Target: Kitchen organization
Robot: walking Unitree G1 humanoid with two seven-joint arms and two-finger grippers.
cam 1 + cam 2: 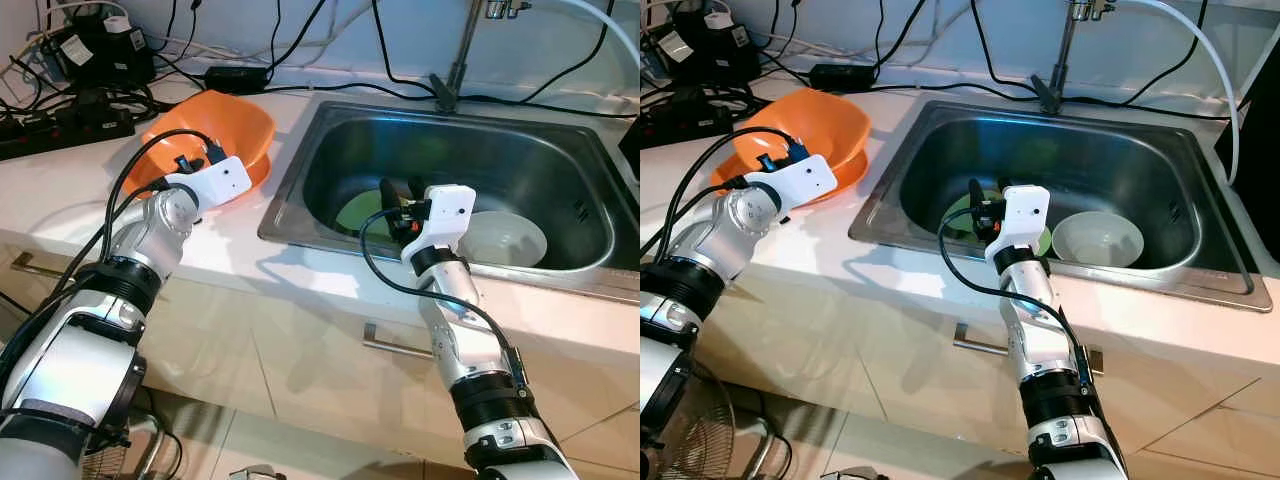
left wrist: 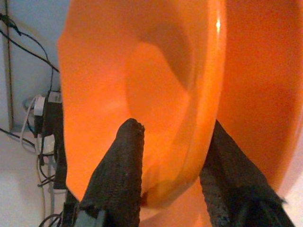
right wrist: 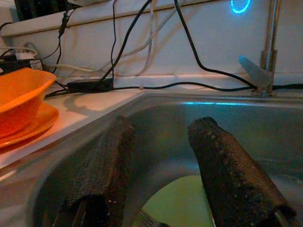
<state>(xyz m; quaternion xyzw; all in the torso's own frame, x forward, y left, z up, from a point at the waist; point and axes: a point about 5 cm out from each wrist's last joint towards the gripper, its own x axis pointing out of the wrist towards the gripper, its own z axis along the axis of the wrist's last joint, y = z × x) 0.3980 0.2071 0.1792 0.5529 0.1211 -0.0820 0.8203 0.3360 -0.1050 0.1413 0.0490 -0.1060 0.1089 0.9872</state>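
Left gripper: fingers pinch the rim of the orange bowl, one inside the wall, one outside. Bowl tilted, resting on an orange plate on the white bench, left of the sink.

Right gripper: fingers spread apart, nothing between them, held level over the sink, well above a green plate. A fork tip shows at the plate's near edge in the right wrist view. White bowl sits in the sink basin, just right of the green plate.

Faucet stands behind the sink. Black cables and power adapters lie along the bench's back-left corner.
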